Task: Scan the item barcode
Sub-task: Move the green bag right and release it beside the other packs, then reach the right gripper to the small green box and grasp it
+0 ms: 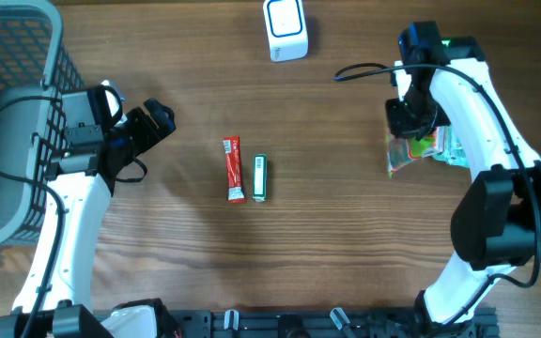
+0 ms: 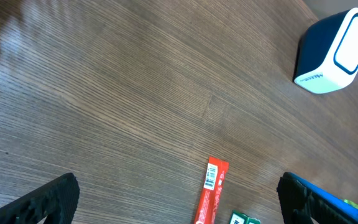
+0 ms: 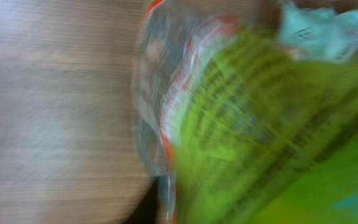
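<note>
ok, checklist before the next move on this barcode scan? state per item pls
1. Scanner in view at the far edge, nothing in front of it: ok.
2. Right gripper positioned over the snack bag: ok.
3. Right gripper's hold on the bag: ok.
4. Bag's barcode located and facing the scanner: cannot tell.
5. Left gripper open, empty and off to the side by the basket: ok.
6. Red packet and green box lying mid-table, apart from the bag: ok.
</note>
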